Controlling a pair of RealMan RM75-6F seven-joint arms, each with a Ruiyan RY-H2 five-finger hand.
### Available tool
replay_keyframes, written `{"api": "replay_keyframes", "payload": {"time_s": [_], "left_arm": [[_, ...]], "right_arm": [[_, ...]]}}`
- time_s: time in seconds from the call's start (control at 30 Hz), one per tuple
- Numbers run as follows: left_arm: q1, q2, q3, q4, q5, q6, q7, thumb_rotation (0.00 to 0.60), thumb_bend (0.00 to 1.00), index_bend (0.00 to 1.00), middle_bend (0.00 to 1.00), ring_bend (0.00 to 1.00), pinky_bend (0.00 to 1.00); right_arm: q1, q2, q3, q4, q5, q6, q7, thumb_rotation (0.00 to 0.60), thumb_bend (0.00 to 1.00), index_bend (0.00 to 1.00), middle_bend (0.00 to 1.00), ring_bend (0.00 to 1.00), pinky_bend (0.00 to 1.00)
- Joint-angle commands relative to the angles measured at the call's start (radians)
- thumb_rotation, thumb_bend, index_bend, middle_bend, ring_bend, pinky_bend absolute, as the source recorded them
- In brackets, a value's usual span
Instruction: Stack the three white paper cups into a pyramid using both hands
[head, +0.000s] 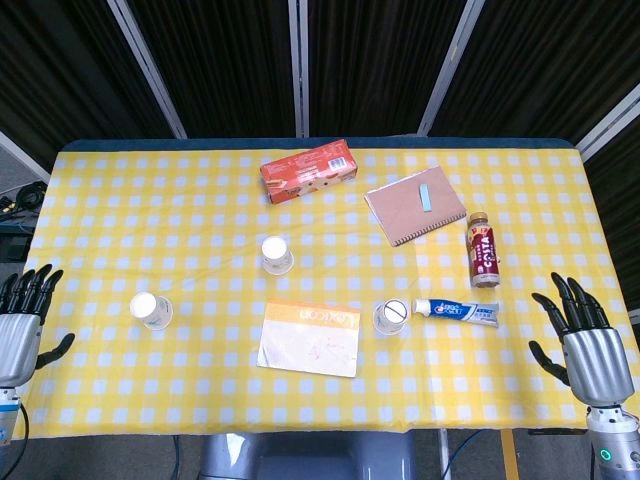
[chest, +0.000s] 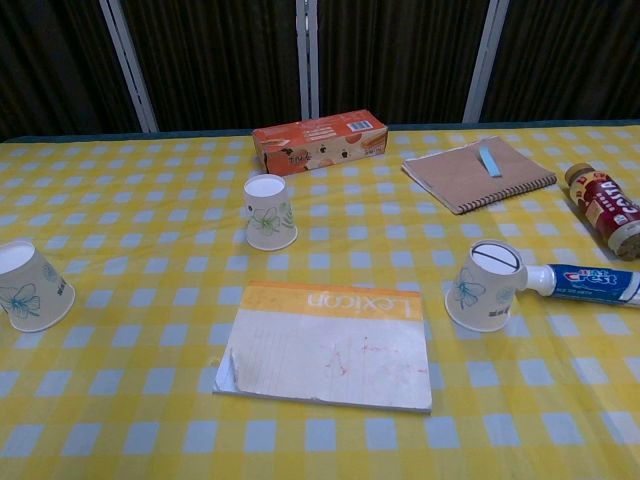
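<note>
Three paper cups stand upside down, well apart on the counter (head: 520, 390): the left cup (head: 151, 310), the middle cup (head: 277, 254) farther back, and the right cup (head: 390, 317) touching a toothpaste tube (head: 457, 312). A notepad (head: 309, 338) lies between them. The left hand (head: 22, 318) and right hand (head: 588, 345) hover at the near corners, fingers spread, holding nothing.

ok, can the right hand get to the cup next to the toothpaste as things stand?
Probably yes. The right hand is open at the table's right edge. The cup stands upside down; between them lies only the flat toothpaste tube, its cap end close against the cup. Coming from above or the front side should avoid it.
</note>
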Motion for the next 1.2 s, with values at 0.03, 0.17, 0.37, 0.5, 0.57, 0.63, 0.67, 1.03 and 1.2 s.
{"api": "replay_keyframes", "payload": {"time_s": [0.03,0.17,0.37,0.5,0.57,0.63,0.67,1.03,1.2], "left_arm": [[-0.002,0.001,0.001,-0.001,-0.003,-0.005,0.002,0.6,0.24,0.0,0.0,0.0,0.0],[-0.003,0.001,0.001,-0.002,-0.008,-0.012,0.005,0.6,0.24,0.0,0.0,0.0,0.0],[-0.011,0.0,0.001,-0.003,-0.012,-0.026,0.009,0.6,0.24,0.0,0.0,0.0,0.0],[-0.019,-0.003,0.0,0.001,-0.024,-0.047,0.018,0.6,0.24,0.0,0.0,0.0,0.0],[-0.025,-0.005,-0.001,0.001,-0.03,-0.057,0.023,0.6,0.24,0.0,0.0,0.0,0.0],[-0.033,-0.008,-0.002,0.002,-0.036,-0.074,0.027,0.6,0.24,0.06,0.0,0.0,0.0],[-0.037,-0.009,-0.003,0.002,-0.04,-0.083,0.029,0.6,0.24,0.08,0.0,0.0,0.0],[-0.143,-0.053,-0.029,0.015,-0.134,-0.271,0.083,0.6,0.26,0.28,0.0,0.0,0.0],[-0.19,-0.079,-0.04,0.035,-0.183,-0.349,0.109,0.6,0.26,0.28,0.0,0.0,0.0]], "right_arm": [[0.0,0.001,0.0,-0.001,0.0,0.0,0.001,0.6,0.15,0.23,0.01,0.0,0.19],[0.0,0.003,-0.003,-0.002,0.001,-0.004,0.002,0.6,0.15,0.23,0.01,0.0,0.19],[0.003,0.002,-0.005,-0.003,0.0,-0.011,0.0,0.6,0.15,0.23,0.02,0.0,0.2],[0.006,0.001,-0.007,-0.003,0.004,-0.021,-0.003,0.6,0.15,0.23,0.02,0.0,0.2],[0.007,0.001,-0.008,-0.002,0.004,-0.025,-0.003,0.6,0.15,0.24,0.02,0.0,0.2],[0.009,-0.001,-0.009,0.0,0.001,-0.026,-0.002,0.6,0.15,0.24,0.02,0.0,0.21],[0.009,-0.002,-0.01,0.001,-0.001,-0.025,-0.001,0.6,0.15,0.24,0.02,0.0,0.21],[0.014,-0.016,-0.016,0.017,-0.014,-0.025,0.003,0.6,0.15,0.25,0.02,0.0,0.23],[0.016,-0.018,-0.016,0.021,-0.01,-0.029,0.008,0.6,0.15,0.25,0.02,0.0,0.23]]}}
